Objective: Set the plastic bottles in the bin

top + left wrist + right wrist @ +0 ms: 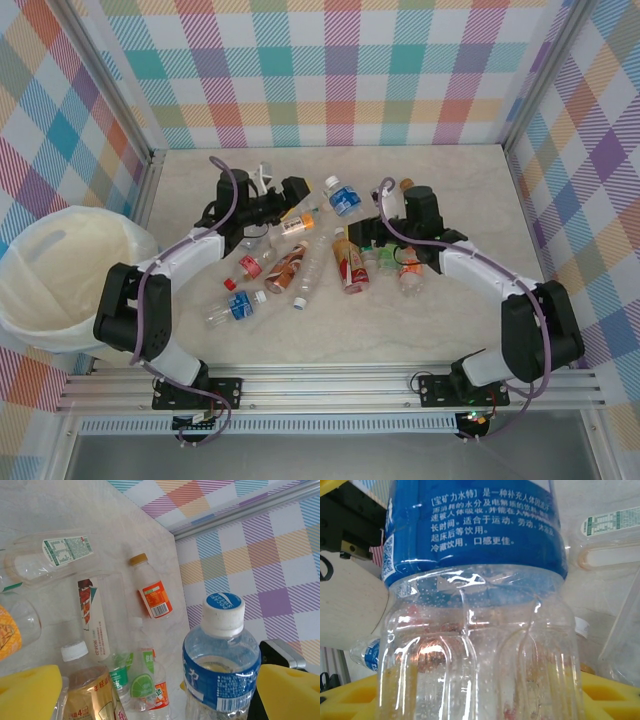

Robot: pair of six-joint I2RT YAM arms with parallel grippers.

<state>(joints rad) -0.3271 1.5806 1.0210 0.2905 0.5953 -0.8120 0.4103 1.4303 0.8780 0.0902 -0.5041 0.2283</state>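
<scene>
**Two arms over a table (450, 330) strewn with plastic bottles (288, 268).** The bin (30, 315), lined with a white bag, stands at the left edge, well apart from the pile.

Right claw (480, 702): closed on the clear ribbed lower body of the blue-label bottle (475, 540), which sits between its yellow pads (612, 692).

Left claw (160, 695): jaws fully apart, with a pad on each side of the same bottle. One pad is just beside the label and the other is well clear.

The bottle looks empty or nearly so, and is therefore judged light. Its thin wall would dent under a hard squeeze, and its smooth surface may slip. The ribbed waist below the label, or the stiffer shoulder under the white cap (222, 614), is judged the surest hold.

The other bottles, among them an orange-label bottle (154, 594), lie on their sides between the two arms, several of them touching. Every bottle in view is outside the bin
</scene>
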